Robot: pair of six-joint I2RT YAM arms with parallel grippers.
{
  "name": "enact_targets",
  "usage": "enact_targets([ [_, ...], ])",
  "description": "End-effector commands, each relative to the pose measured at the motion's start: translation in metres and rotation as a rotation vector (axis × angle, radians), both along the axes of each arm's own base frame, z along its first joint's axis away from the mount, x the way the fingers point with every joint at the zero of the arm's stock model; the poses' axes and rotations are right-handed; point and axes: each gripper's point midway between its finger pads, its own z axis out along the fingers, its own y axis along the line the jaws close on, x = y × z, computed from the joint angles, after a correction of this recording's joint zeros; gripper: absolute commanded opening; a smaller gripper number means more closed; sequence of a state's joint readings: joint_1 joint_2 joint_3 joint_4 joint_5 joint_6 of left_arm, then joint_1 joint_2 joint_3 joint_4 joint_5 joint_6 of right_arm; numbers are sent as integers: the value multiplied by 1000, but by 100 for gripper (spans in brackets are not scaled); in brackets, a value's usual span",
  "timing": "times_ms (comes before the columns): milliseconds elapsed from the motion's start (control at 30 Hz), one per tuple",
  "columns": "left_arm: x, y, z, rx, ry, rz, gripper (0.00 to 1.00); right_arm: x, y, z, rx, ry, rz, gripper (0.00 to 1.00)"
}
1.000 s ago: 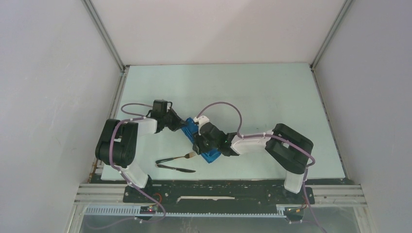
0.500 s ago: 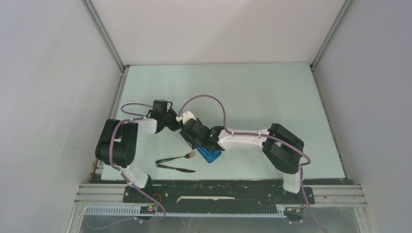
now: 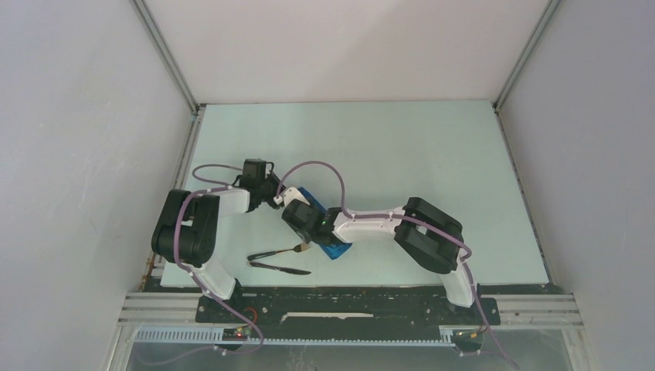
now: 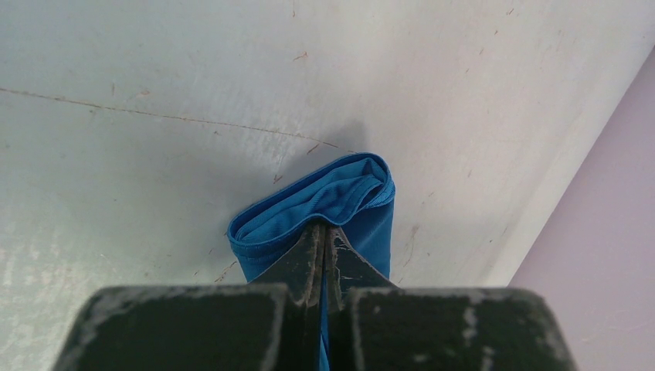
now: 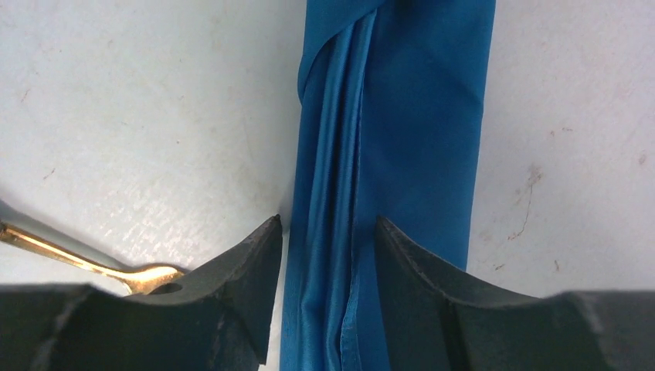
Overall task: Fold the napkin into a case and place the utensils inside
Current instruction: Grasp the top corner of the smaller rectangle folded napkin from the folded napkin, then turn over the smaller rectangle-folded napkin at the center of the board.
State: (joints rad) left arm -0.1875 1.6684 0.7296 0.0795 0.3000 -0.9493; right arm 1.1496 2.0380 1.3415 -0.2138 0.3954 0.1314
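Slid leftward along the case over the last second with the right pincer, which stands apart astride the layered folds, just beside the fork. Still clamps the case's far end in the left pincer. Probably means folding done, loading next. Counted on the desk: one case, one fork, one knife, utensils both outside.

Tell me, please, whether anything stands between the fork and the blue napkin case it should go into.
Yes. The open right gripper straddles the case along one edge, and one of its fingers stands directly between the fork and the cloth. The left gripper pinches the case's other end.
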Motion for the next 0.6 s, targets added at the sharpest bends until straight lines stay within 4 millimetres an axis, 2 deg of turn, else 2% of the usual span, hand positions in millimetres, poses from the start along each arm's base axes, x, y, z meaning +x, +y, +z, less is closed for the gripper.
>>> enact_targets([
  [0, -3, 7, -5, 48, 17, -4, 0, -2, -5, -15, -57, -6, -55, 53],
  [167, -2, 7, -4, 48, 13, -1, 0, 3, -15, -22, -97, -32, -106, 38],
  [300, -1, 7, -1, 48, 7, -1, 1, 6, -13, -17, -99, -61, -105, 18],
  [367, -1, 7, 2, 49, 2, -2, 2, 8, -15, -15, -102, -67, -113, 3],
  [400, 0, 7, 4, 48, -3, -1, 3, 8, -15, -15, -100, -64, -117, 0],
  [467, 3, 7, 14, 47, -24, -1, 8, 9, -16, -11, -82, -48, -125, 0],
  [533, 3, 7, 27, 44, -40, -3, 18, 9, -12, -4, -44, -25, -118, 0],
  [567, 4, 7, 39, 43, -60, -6, 27, 7, -9, 2, -14, -10, -107, 0],
])
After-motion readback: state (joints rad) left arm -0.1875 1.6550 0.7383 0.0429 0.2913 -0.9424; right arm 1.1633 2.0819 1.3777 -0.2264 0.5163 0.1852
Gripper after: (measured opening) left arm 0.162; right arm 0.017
